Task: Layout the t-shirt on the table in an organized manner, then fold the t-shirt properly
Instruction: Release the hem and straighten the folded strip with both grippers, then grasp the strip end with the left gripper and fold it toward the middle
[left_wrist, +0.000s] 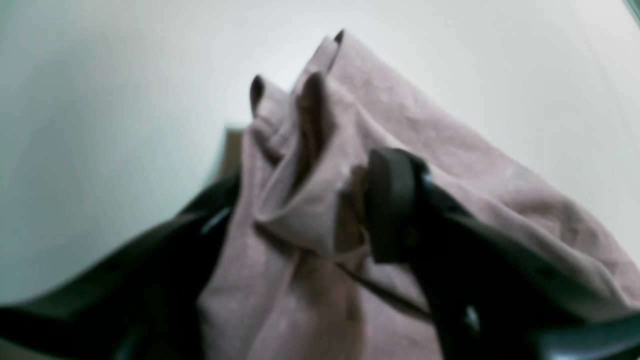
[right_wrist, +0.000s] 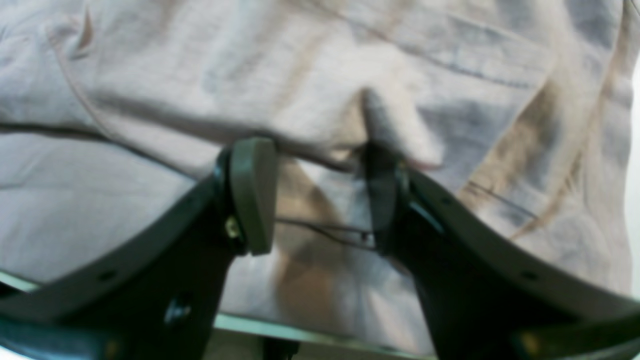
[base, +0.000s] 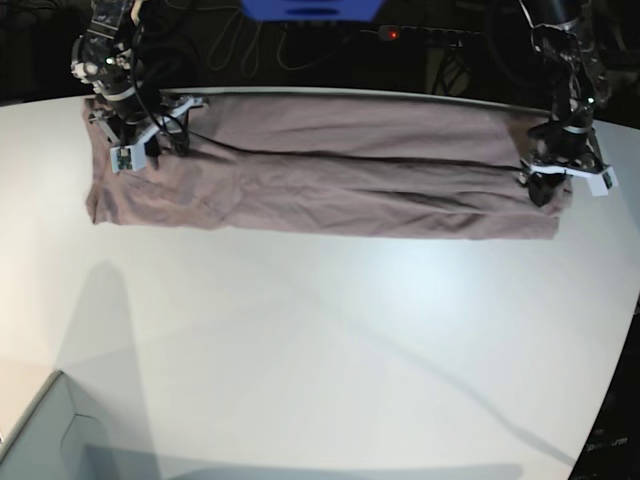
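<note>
The mauve t-shirt lies in a long folded band along the far side of the white table. My left gripper is at the shirt's right end. In the left wrist view it is closing on a bunched fold of the shirt, with cloth filling the gap between the fingers. My right gripper is at the shirt's left end. In the right wrist view it stands open over a fold edge of the shirt; cloth drapes over the right fingertip.
A grey box corner sits at the near left. The table's far edge runs just behind the shirt, with dark cables and a blue object beyond it. The table's edge also shows below the right gripper.
</note>
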